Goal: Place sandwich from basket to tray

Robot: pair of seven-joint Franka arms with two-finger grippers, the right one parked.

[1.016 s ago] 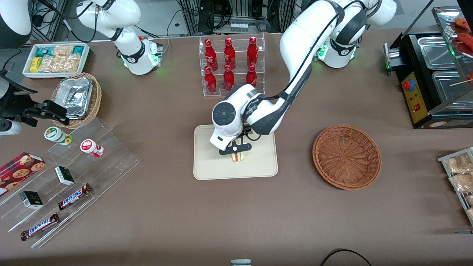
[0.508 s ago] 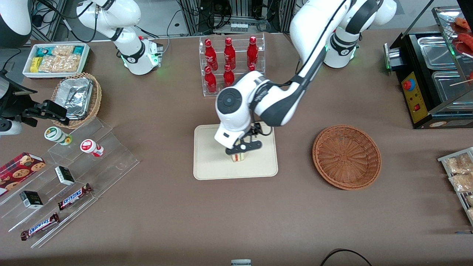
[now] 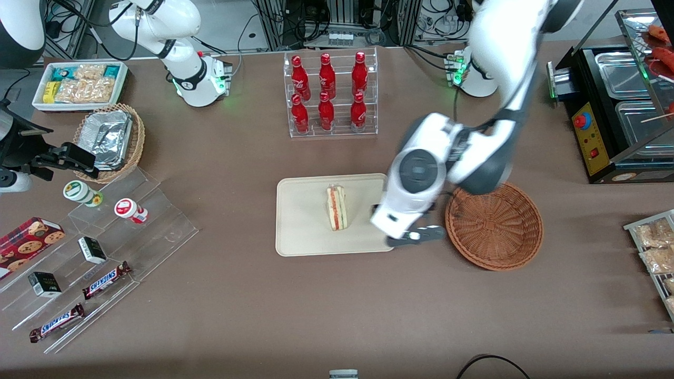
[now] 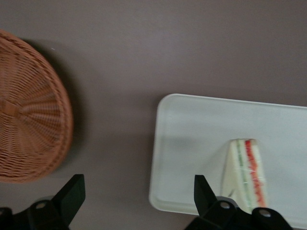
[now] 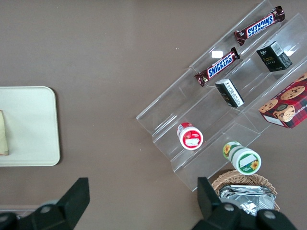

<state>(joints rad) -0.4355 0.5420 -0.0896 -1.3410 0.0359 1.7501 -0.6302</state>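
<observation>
The sandwich, a pale bread wedge with red and green filling along its edge, lies on the cream tray, free of any grip; it also shows in the left wrist view on the tray. My gripper hangs open and empty above the table between the tray's edge and the reddish-brown wicker basket. In the left wrist view its fingers stand wide apart over bare table and the tray's corner. The basket holds nothing.
A clear rack of red bottles stands farther from the front camera than the tray. Toward the parked arm's end are acrylic steps with snacks, a tan basket with a foil container and a white snack box. A black food warmer stands at the working arm's end.
My gripper has let go of the sandwich, which now lies on the tray. The arm has risen and swung away toward the basket, its fingers open.
</observation>
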